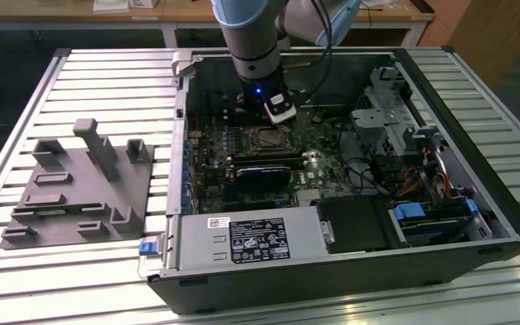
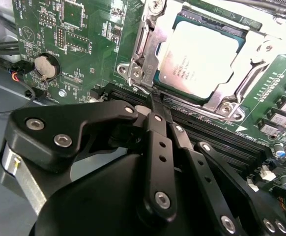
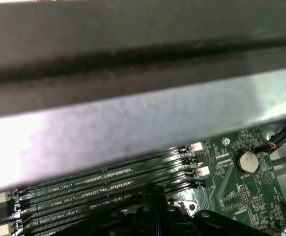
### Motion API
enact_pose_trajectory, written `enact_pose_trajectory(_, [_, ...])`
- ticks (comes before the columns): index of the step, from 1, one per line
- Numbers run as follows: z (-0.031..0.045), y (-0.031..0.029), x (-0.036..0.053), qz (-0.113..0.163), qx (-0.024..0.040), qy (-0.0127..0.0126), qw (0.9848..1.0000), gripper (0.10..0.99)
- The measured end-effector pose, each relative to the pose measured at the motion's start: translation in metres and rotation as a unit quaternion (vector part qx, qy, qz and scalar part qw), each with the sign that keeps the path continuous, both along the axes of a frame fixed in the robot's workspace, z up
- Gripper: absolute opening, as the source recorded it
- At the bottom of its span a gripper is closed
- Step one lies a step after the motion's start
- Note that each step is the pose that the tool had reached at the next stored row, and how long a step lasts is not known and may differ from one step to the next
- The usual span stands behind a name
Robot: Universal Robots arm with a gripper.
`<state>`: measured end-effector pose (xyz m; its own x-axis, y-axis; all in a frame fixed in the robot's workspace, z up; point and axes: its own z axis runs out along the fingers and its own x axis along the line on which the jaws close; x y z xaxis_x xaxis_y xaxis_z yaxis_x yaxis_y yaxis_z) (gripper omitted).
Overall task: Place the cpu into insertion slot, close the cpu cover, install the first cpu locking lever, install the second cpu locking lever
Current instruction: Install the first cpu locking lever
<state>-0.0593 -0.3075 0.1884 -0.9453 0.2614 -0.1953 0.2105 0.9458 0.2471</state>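
gripper [image 2: 155, 101]: jaws clenched together, tip at a corner of the cpu cover [image 2: 258, 46].
cpu [image 2: 199, 59]: seated in the insertion slot [image 1: 267, 139], framed by the lowered cpu cover.
motherboard [image 2: 84, 29]: green, inside the open computer case [image 1: 332, 277] on the table [image 1: 106, 81].

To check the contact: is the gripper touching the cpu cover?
Cannot tell. In the second wrist view the gripper ends right at the edge of the cpu cover; neither contact nor a gap shows plainly.

The cpu [image 2: 202, 59] is matt pale metal, the cpu cover [image 2: 267, 46] shiny metal
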Motion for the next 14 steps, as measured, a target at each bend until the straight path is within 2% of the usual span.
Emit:
enact_pose_trajectory(1, [0.0,0.0001,0.0,0.0,0.0025,0.0,1.0,0.106])
enact_pose_trajectory(8, [0.002,0.0003,0.0001,-0.002,0.0032,-0.0003,1.0,0.106])
enact_pose_trajectory(14, [0.0123,0.0001,0.0,-0.005,0.0028,0.0,1.0,0.106])
